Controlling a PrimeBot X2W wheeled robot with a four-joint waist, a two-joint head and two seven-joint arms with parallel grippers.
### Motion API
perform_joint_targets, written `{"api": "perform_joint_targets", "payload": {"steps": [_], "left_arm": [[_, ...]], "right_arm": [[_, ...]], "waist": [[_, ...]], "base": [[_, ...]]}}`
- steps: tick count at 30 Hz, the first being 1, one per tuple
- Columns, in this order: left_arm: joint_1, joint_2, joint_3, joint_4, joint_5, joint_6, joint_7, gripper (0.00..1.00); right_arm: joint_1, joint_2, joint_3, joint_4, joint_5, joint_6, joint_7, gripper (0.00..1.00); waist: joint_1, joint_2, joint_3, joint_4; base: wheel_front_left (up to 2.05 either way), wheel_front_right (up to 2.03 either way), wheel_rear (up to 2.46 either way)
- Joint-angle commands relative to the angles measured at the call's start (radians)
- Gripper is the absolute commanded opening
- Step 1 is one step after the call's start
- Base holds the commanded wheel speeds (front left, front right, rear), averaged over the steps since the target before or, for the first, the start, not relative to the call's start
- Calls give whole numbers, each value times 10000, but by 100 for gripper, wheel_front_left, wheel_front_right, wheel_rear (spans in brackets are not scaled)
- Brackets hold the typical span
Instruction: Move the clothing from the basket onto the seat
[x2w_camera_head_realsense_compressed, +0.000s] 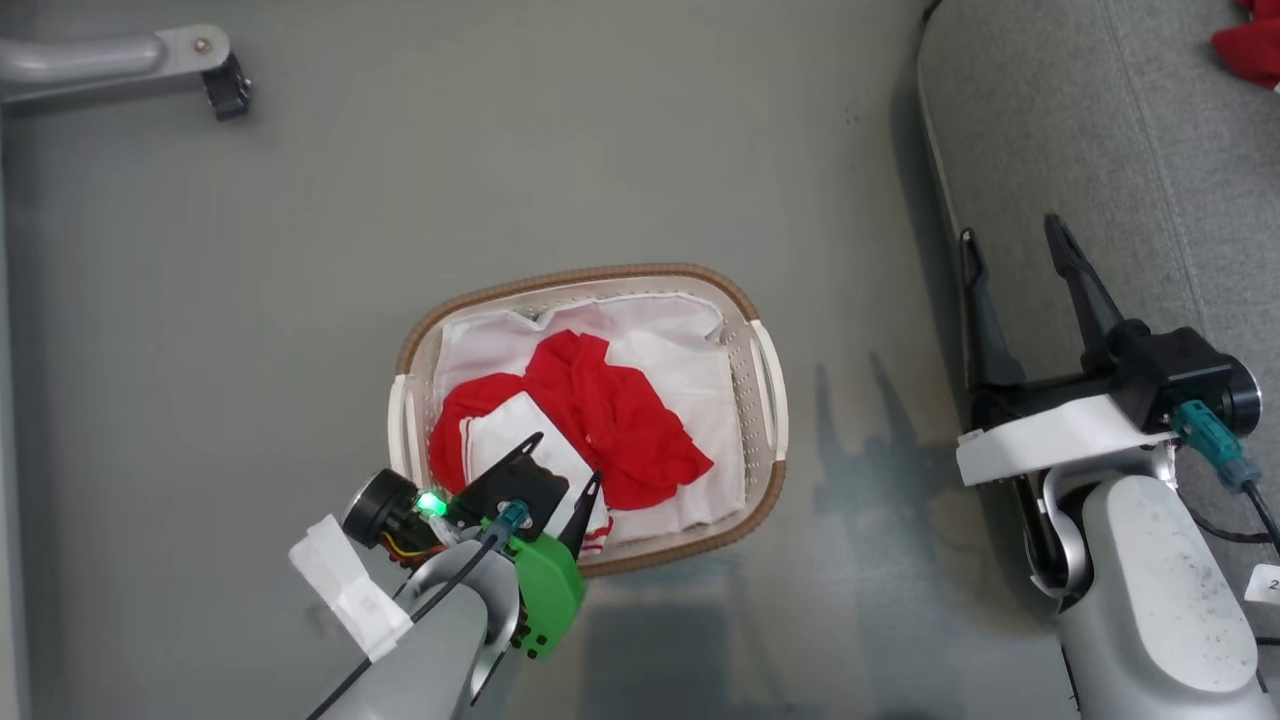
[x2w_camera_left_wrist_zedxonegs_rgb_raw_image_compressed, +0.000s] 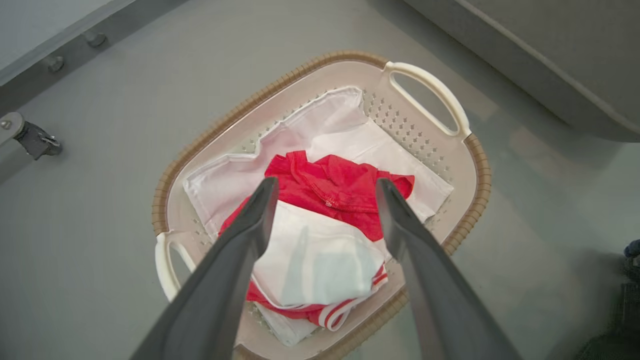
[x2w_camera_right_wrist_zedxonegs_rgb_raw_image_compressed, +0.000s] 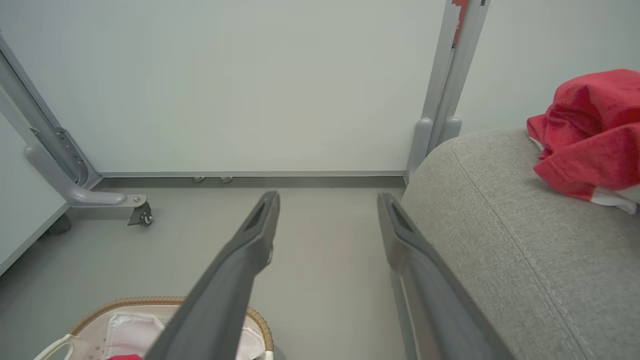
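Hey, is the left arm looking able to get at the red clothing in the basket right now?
Probably yes: the left gripper hangs open right over the clothing, and nothing in the basket covers it.

Grey floor (x2w_camera_head_realsense_compressed: 560, 150), grey metal frame leg (x2w_camera_head_realsense_compressed: 95, 62) with black caster (x2w_camera_head_realsense_compressed: 228, 93), pale wall panel (x2w_camera_right_wrist_zedxonegs_rgb_raw_image_compressed: 250, 85), upright grey post (x2w_camera_right_wrist_zedxonegs_rgb_raw_image_compressed: 450, 75)

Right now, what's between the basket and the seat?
Bare grey floor in the head view, between basket and seat; the open right gripper hangs by the seat's edge.
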Motion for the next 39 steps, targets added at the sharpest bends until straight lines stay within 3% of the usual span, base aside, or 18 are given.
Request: {"api": "perform_joint_targets", "payload": {"steps": [1,11,22,27,28,29,30,31,32,34,35,39], "left_arm": [[-370,74,-135,299,55,-47,17,100],[-1338,123,-594,2319,206,164,289,100],[-2189,443,-679,3681,409,1236,454,100],[-2414,547,-806,3993,433,1479,679,100],[-2466,564,-824,4043,430,1509,705,95],[-2494,578,-844,4078,427,1520,707,81],[-2526,590,-867,4119,431,1553,774,55],[-2555,597,-885,4146,436,1566,810,47],[-2583,592,-907,4163,436,1594,839,32],[-2628,581,-929,4192,410,1613,891,17],[-2640,563,-948,4212,387,1615,909,0],[-2611,456,-1005,4215,281,1529,709,0]], "right_arm": [[-238,-28,45,-71,102,-14,-20,100],[-900,-24,479,-364,563,-14,-20,100],[-1198,-26,748,-427,979,-14,-20,100],[-1333,-27,852,-387,1132,-14,-20,100],[-1354,-27,872,-386,1147,-14,-20,100],[-1368,-27,886,-384,1175,-14,-20,100],[-1381,-27,901,-382,1211,-14,-20,100],[-1382,-27,913,-384,1234,-14,-20,100],[-1372,-27,924,-392,1240,-14,-20,100],[-1371,-27,934,-394,1259,-14,-20,100],[-1376,-27,931,-384,1274,-14,-20,100],[-1337,-29,857,-303,1274,-14,-20,100]], "waist": [[0,0,1389,-879],[0,0,2617,-1556],[0,0,3255,-1945],[0,0,3348,-2061],[0,0,3366,-2082],[0,0,3378,-2098],[0,0,3393,-2118],[0,0,3404,-2132],[0,0,3416,-2146],[0,0,3420,-2162],[0,0,3406,-2165],[0,0,3249,-2103]], "base": [[0,0,0],[0,0,0],[0,0,0],[0,0,0],[0,0,0],[0,0,0],[0,0,0],[0,0,0],[0,0,0],[0,0,0],[0,0,0],[0,0,0]]}}
